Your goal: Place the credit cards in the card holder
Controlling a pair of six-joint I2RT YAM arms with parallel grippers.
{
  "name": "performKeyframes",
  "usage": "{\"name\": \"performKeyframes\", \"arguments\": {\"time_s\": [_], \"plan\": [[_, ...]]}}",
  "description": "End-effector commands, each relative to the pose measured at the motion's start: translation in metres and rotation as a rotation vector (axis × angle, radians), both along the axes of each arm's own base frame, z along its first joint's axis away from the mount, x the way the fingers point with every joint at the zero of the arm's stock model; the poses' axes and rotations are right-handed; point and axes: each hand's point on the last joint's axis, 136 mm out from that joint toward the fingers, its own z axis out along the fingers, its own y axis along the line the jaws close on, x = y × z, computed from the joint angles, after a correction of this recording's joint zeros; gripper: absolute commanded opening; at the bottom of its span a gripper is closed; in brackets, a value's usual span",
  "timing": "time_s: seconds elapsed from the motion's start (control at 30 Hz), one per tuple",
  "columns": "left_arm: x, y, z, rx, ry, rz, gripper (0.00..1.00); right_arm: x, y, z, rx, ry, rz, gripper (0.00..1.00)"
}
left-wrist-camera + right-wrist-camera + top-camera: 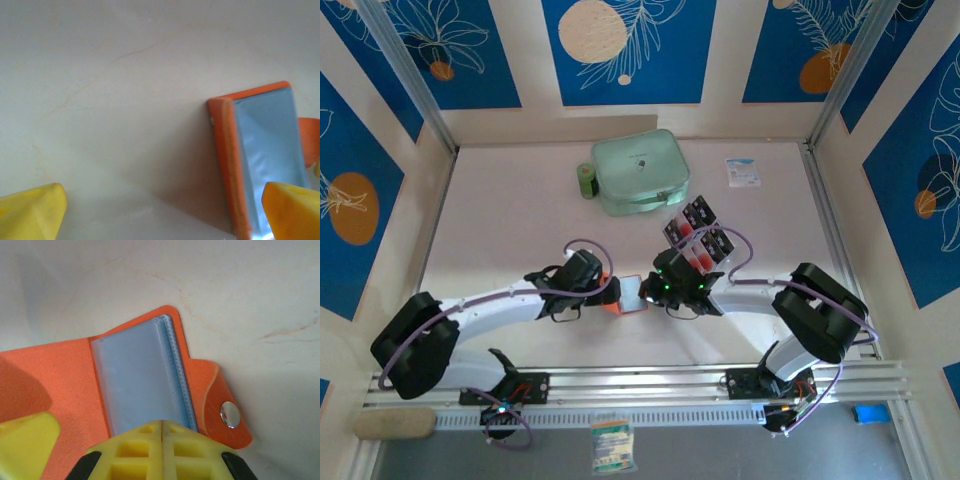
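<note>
The card holder lies folded open on the table between the two arms, orange with a greyish clear pocket and a snap button on its flap. My left gripper is open wide. One of its yellow fingertips is over the holder's near edge and the other is over bare table. My right gripper is shut, its tips on the clear pocket with nothing seen between them. The credit cards, black with red, stand in a clear rack behind the right gripper.
A mint-green zip case sits at the back centre with a green roll at its left. A white-and-blue packet lies back right. Metal rails run along the table's sides and near edge.
</note>
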Motion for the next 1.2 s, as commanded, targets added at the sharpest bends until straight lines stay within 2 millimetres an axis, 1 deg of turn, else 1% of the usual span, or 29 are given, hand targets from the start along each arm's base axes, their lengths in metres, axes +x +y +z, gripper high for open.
{"name": "performKeyframes", "arguments": {"time_s": [0.0,0.13,0.27,0.37,0.47,0.57,0.63,0.73,0.8,0.87,0.97,1.17], "plan": [[0.011,-0.003,0.036,-0.023,-0.066,-0.008,1.00,0.002,0.003,0.012,0.014,-0.014,0.025,0.00],[0.016,-0.026,0.073,-0.172,-0.099,-0.009,1.00,0.002,0.002,0.006,0.019,-0.006,0.026,0.00],[0.023,-0.056,0.106,-0.379,-0.108,0.004,1.00,0.000,0.002,0.000,0.029,0.005,0.027,0.00],[0.026,-0.077,0.121,-0.512,-0.102,0.017,1.00,-0.002,0.002,-0.004,0.034,0.013,0.025,0.00],[0.026,-0.100,0.127,-0.620,-0.086,0.031,1.00,-0.004,0.001,-0.009,0.037,0.024,0.018,0.00],[0.024,-0.116,0.123,-0.681,-0.078,0.054,1.00,-0.006,0.000,-0.015,0.039,0.035,0.011,0.00],[0.023,-0.118,0.111,-0.693,-0.069,0.091,1.00,-0.008,-0.001,-0.018,0.038,0.041,0.007,0.00],[0.020,-0.104,0.088,-0.686,-0.054,0.173,1.00,-0.011,-0.003,-0.022,0.034,0.048,0.000,0.00],[0.017,-0.089,0.072,-0.664,-0.053,0.227,1.00,-0.014,-0.006,-0.024,0.031,0.054,-0.006,0.00],[0.014,-0.078,0.064,-0.638,-0.061,0.252,1.00,-0.016,-0.007,-0.026,0.030,0.056,-0.008,0.00],[0.010,-0.067,0.053,-0.582,-0.063,0.250,1.00,-0.018,-0.008,-0.028,0.029,0.063,-0.015,0.00],[0.006,-0.049,0.027,-0.455,-0.063,0.209,1.00,-0.026,-0.003,-0.028,0.031,0.075,-0.016,0.00]]}}
